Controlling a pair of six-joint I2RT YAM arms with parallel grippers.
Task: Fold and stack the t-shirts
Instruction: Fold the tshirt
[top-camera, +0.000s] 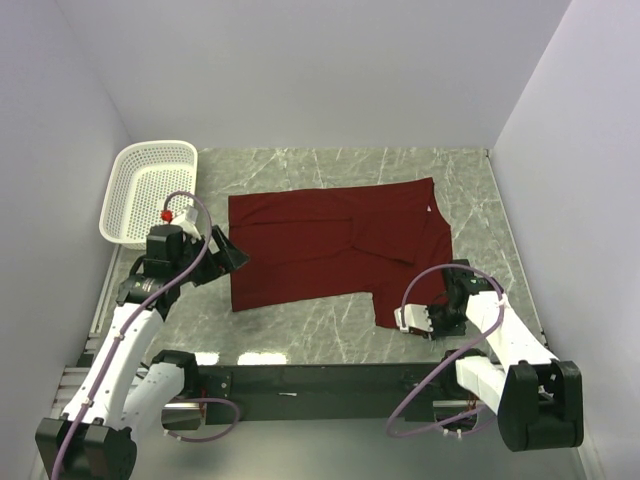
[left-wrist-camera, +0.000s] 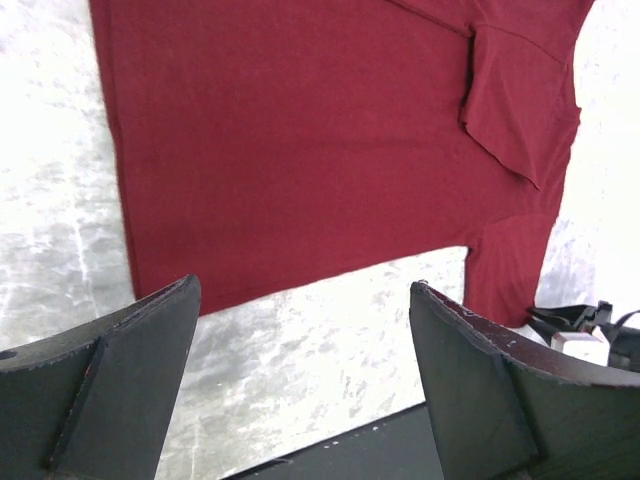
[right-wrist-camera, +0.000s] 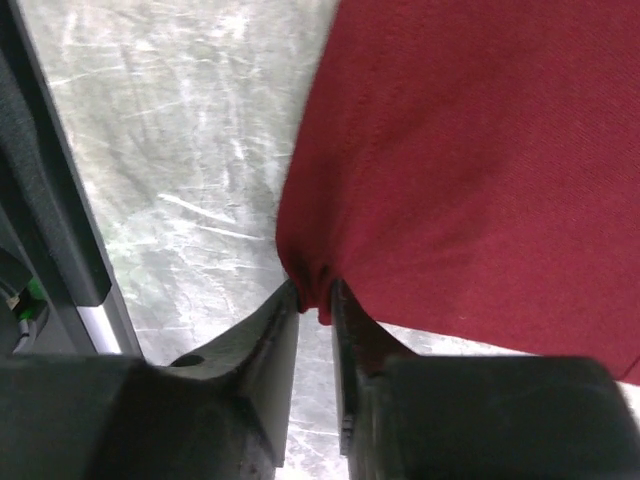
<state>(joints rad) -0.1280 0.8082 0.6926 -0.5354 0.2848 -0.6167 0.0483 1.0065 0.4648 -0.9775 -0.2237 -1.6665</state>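
Observation:
A plain maroon t-shirt (top-camera: 330, 245) lies spread on the grey marble table, one sleeve folded over at the right. My left gripper (top-camera: 232, 256) hovers at the shirt's left edge, open and empty; in the left wrist view (left-wrist-camera: 305, 330) its jaws stand wide over bare table just below the shirt's hem (left-wrist-camera: 300, 150). My right gripper (top-camera: 405, 318) is at the shirt's near right corner. In the right wrist view (right-wrist-camera: 315, 300) its jaws are closing on a corner of the maroon cloth (right-wrist-camera: 470, 160).
A white perforated basket (top-camera: 148, 190) stands at the table's far left. The table's dark front rail (top-camera: 320, 378) runs along the near edge. White walls enclose the table at the back and both sides.

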